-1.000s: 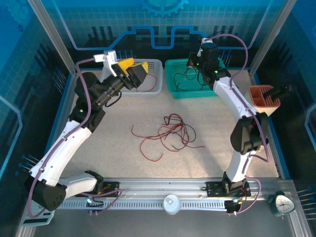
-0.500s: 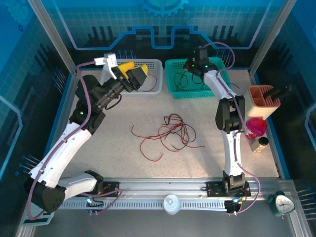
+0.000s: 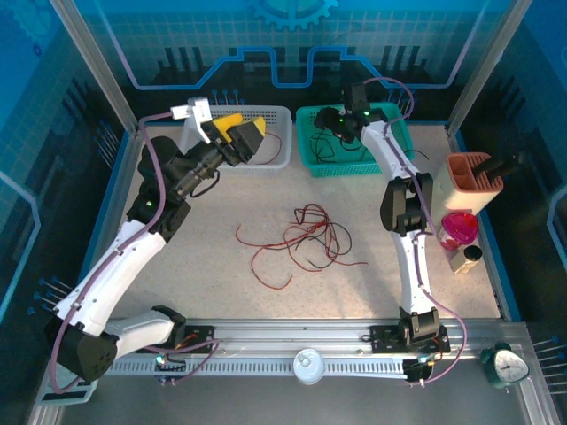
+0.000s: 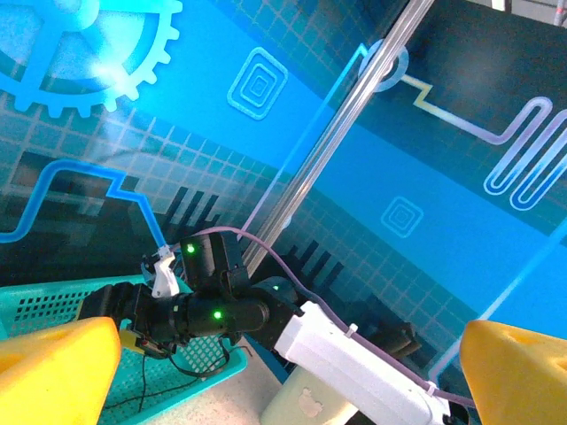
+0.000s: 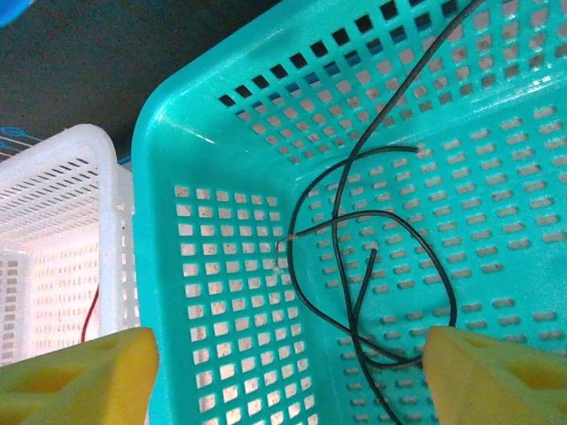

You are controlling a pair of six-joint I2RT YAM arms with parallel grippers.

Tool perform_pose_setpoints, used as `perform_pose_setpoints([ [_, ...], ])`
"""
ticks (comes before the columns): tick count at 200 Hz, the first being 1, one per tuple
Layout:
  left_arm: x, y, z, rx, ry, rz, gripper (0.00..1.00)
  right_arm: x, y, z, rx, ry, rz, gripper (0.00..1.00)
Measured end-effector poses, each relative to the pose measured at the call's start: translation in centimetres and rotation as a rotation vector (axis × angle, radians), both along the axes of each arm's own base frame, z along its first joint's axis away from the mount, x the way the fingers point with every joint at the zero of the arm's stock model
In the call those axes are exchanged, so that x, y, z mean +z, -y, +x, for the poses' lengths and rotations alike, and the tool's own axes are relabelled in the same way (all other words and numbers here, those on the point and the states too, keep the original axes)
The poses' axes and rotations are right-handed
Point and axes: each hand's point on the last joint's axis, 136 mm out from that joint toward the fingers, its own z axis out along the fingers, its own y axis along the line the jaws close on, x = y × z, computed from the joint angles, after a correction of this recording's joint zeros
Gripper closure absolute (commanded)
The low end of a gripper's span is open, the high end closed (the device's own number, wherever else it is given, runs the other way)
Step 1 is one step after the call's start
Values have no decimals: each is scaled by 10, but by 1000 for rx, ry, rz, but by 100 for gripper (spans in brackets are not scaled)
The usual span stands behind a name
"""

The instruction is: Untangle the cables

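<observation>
Top view: tangled cables [image 3: 306, 235] lie mid-worktop [image 3: 195, 257], long axis left-right, base-ward of both claws, about equally far. Left claw [image 3: 244, 135] gapes empty by the white basket [image 3: 275, 159]; right claw [image 3: 330, 119] hangs over the teal basket [image 3: 354, 168]. Left wrist: right arm [image 4: 354, 354] at that basket. Right wrist: fingers [image 5: 80, 372] spread, black cable [image 5: 339, 235] lying loose beneath

Speckled table [image 3: 213, 266]: tangled red and black cables [image 3: 310, 232] mid-surface; white basket [image 3: 273, 158], teal basket [image 3: 341, 166] at far edge.

Blue patterned walls [image 3: 133, 44] enclose a speckled beige table [image 3: 204, 266].
</observation>
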Motion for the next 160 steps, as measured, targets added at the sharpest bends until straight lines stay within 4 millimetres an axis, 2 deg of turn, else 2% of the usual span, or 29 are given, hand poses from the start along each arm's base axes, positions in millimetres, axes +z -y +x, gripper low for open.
perform_pose_setpoints([
  [24, 2, 1, -1, -10, 2, -15, 1, 3, 9, -15, 1, -43, -52, 14],
  [41, 0, 2, -1, -13, -2, -16, 1, 12, 16, -24, -2, -52, -90, 14],
  [69, -1, 2, -1, -14, -3, -16, 1, 48, 40, -43, -29, -10, -174, 14],
  [88, -1, 3, -1, -15, -4, -16, 1, 81, 67, -59, -90, 42, -214, 14],
  [103, -1, 3, -1, -18, -4, -15, 1, 106, 100, -72, -171, 87, -230, 14],
  [114, -2, 4, -2, -22, -5, -14, 1, 117, 125, -79, -239, 108, -228, 13],
  [136, -6, 6, -1, -27, -13, -10, 1, 116, 175, -86, -376, 100, -216, 13],
  [160, -11, 7, 2, -27, -26, -5, 1, 86, 211, -90, -494, 27, -206, 9],
])
